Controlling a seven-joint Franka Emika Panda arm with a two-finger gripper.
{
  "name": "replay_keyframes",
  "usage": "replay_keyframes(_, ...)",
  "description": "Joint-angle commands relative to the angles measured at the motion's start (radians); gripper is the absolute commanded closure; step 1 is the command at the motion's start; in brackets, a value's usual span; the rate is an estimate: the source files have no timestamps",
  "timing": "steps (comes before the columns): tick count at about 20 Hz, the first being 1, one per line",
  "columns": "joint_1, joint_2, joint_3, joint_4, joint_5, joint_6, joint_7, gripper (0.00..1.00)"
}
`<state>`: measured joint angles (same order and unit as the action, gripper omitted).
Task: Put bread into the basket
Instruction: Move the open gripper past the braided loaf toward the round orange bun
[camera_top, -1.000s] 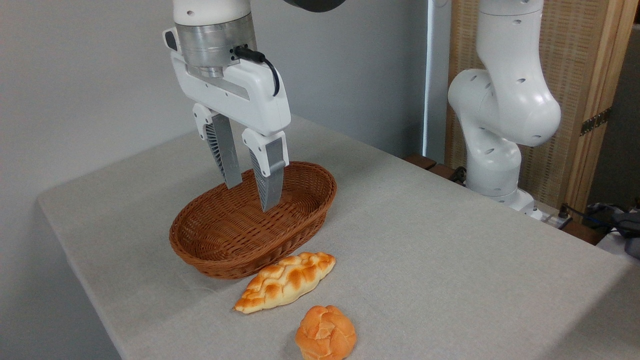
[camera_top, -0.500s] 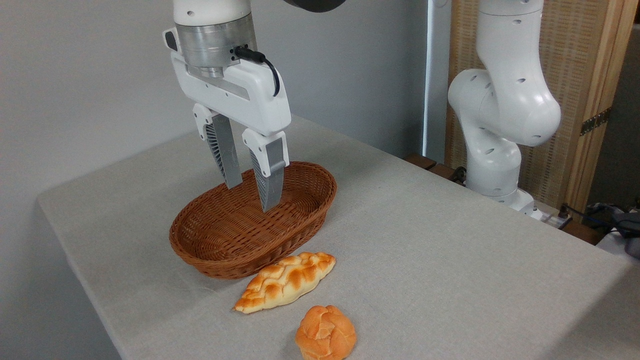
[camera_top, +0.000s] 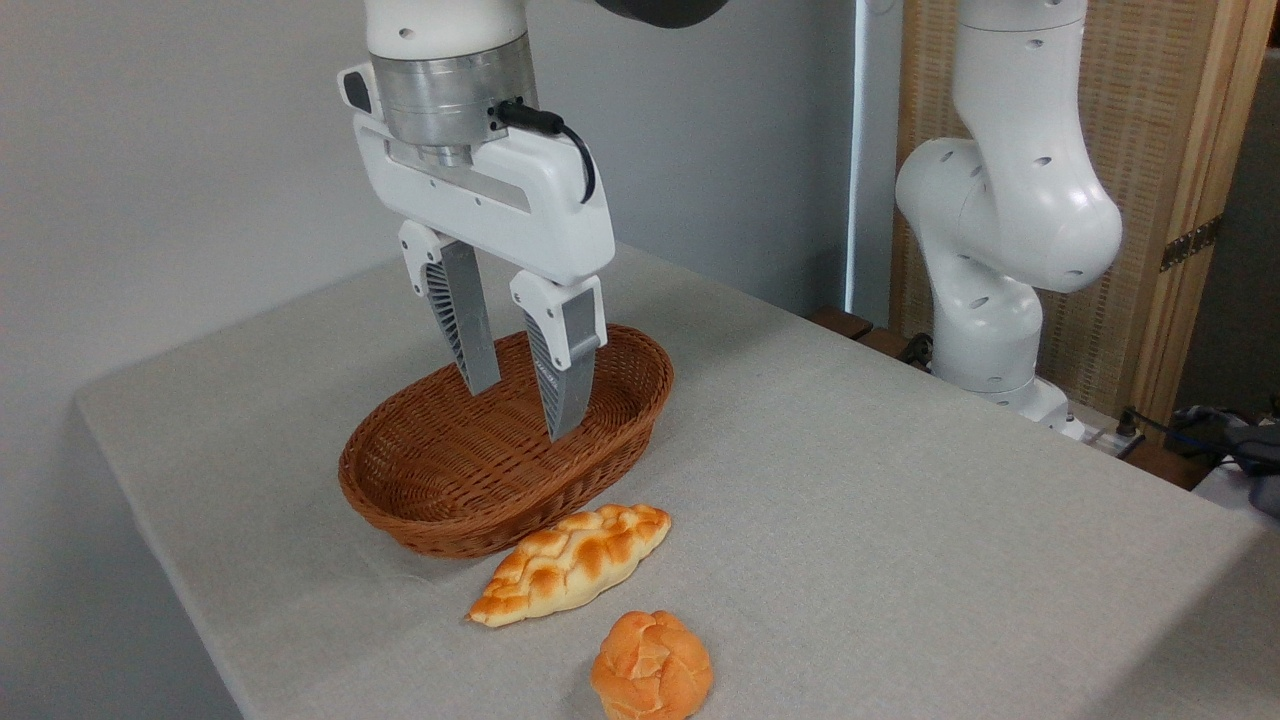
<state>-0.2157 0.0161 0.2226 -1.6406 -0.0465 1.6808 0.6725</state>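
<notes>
The bread (camera_top: 651, 666), a small round orange-brown knotted bun, lies on the grey tablecloth near the picture's bottom edge. Behind it and to the left stands the oval reddish-brown wicker basket (camera_top: 400, 512), with nothing inside. My gripper (camera_top: 522, 408) hangs above the basket's middle, open, its grey ribbed fingers (camera_top: 566, 385) pointing down with nothing between them. It is well apart from the bun, up and to the left of it.
A longer pale golden braided loaf (camera_top: 569, 563) lies between the basket and the bun, touching the basket's front rim. The arm's white base (camera_top: 1000, 250) stands at the table's right rear. The table runs on below the bun, past the picture's bottom edge.
The gripper has shifted slightly right and down, toward the front of the basket. The fingers stay open. The bun, loaf and basket have not moved.
</notes>
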Motion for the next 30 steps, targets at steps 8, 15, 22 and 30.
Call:
replay_keyframes(8,-0.004,0.004,0.060,0.002,-0.007,-0.032,0.055,0.00)
replay_keyframes(15,-0.004,0.034,0.064,0.002,0.049,-0.001,0.065,0.00)
replay_keyframes(22,-0.004,0.038,0.109,-0.033,0.053,0.099,0.078,0.00)
replay_keyframes(30,-0.004,0.038,0.139,-0.166,0.054,0.237,0.177,0.00)
